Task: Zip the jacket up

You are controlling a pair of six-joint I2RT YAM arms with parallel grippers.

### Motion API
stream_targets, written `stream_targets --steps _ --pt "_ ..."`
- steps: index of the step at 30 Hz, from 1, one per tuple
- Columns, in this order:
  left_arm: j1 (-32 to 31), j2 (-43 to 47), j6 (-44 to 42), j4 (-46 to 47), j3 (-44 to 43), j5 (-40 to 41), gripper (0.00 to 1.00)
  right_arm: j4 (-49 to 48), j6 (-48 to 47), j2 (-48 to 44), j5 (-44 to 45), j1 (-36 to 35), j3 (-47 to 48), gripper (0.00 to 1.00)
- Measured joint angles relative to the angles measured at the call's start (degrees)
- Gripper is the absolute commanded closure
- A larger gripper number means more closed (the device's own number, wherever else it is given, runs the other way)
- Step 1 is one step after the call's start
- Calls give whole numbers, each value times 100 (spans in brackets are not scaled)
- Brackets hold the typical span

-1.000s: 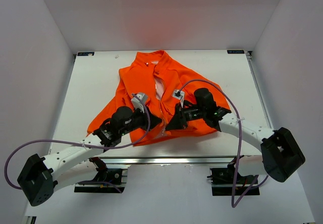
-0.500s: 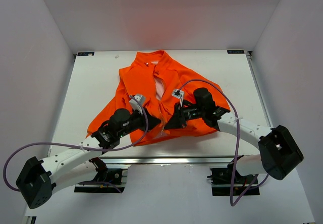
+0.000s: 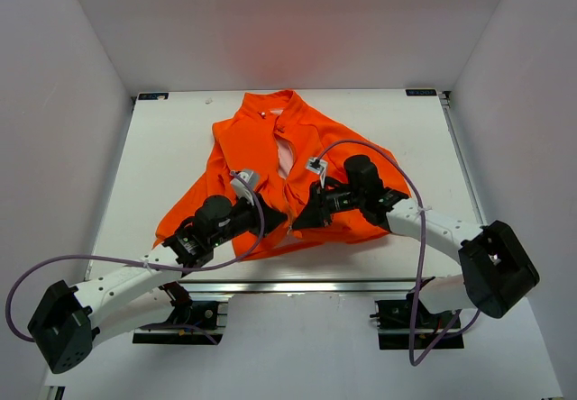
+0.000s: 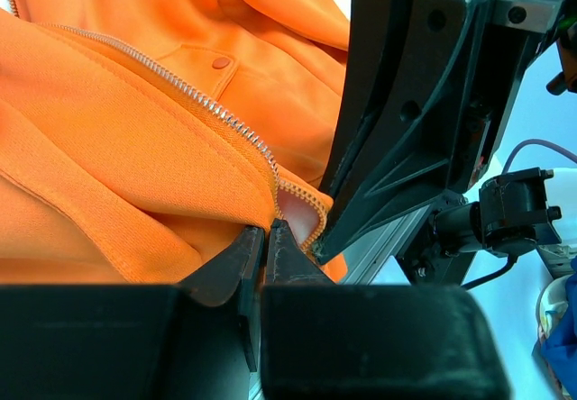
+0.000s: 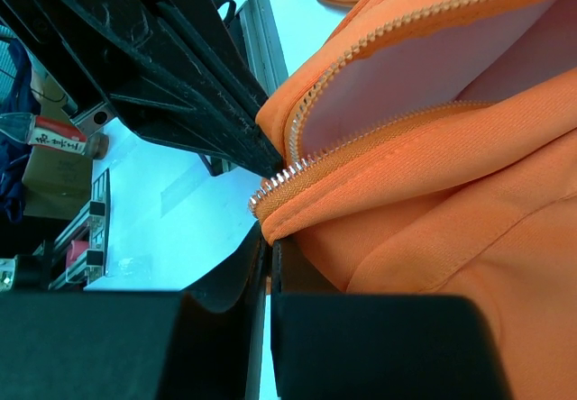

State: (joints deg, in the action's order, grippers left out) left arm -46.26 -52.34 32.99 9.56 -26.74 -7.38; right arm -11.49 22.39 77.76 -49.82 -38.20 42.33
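Observation:
The orange jacket [image 3: 257,143] lies spread on the white table, collar at the far side, its front open and showing pink lining [image 3: 285,159]. My left gripper [image 3: 278,214] and right gripper [image 3: 299,222] meet at the bottom hem, one on each side of the open zipper. In the left wrist view the left gripper [image 4: 266,231] is shut on the hem at the low end of the zipper teeth [image 4: 225,116]. In the right wrist view the right gripper [image 5: 270,240] is shut on the other hem corner, just below its zipper teeth [image 5: 361,148].
The white table [image 3: 162,148] has a metal rail [image 3: 297,285] along its near edge, just beyond the hem. The right gripper's black fingers [image 4: 406,121] stand close to the left jaws. The left gripper's fingers [image 5: 153,67] show in the right wrist view. Grey walls enclose the table.
The left wrist has shifted slightly left and toward the near edge. The right gripper has edged left, so the two tips sit closer together at the hem.

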Motion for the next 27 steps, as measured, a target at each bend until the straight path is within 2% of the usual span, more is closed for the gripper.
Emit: stream_targets --steps 27 --pt "-2 79 2 79 109 9 100 116 -160 83 -243 37 37 100"
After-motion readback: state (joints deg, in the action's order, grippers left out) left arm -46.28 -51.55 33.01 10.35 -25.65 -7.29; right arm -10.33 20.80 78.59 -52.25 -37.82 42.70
